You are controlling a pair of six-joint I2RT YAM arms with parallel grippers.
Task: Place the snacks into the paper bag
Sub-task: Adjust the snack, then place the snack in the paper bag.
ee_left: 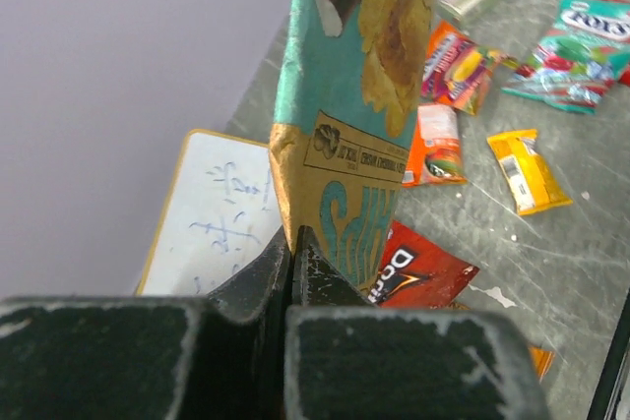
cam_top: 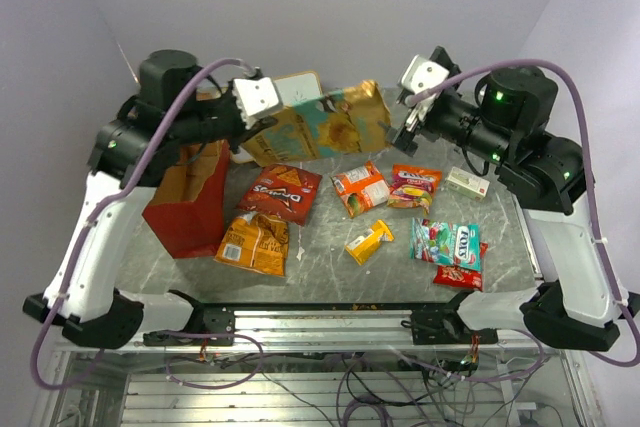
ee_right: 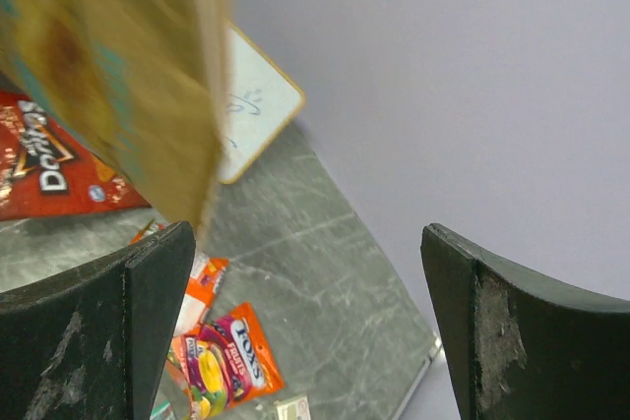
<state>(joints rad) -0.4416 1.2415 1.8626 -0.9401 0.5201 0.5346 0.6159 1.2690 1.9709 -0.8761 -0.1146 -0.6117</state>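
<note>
My left gripper (cam_top: 266, 125) is shut on the corner of a large brown and teal chip bag (cam_top: 325, 127) and holds it in the air above the table's back, right of the red paper bag (cam_top: 190, 197). In the left wrist view the jaws (ee_left: 291, 243) pinch the bag's lower edge (ee_left: 354, 95). My right gripper (cam_top: 402, 117) is open and empty, just off the chip bag's right end (ee_right: 118, 76). On the table lie a red Doritos bag (cam_top: 280, 192), an orange chip bag (cam_top: 255, 242), an orange pack (cam_top: 360, 187), a Fox's pack (cam_top: 413, 187), a yellow pack (cam_top: 368, 242) and a teal-white candy bag (cam_top: 447, 242).
A white framed board with writing (ee_left: 212, 213) leans at the table's back behind the held bag. A small white box (cam_top: 467, 183) lies at the right, near the right arm. A small red pack (cam_top: 462, 275) sticks out under the candy bag.
</note>
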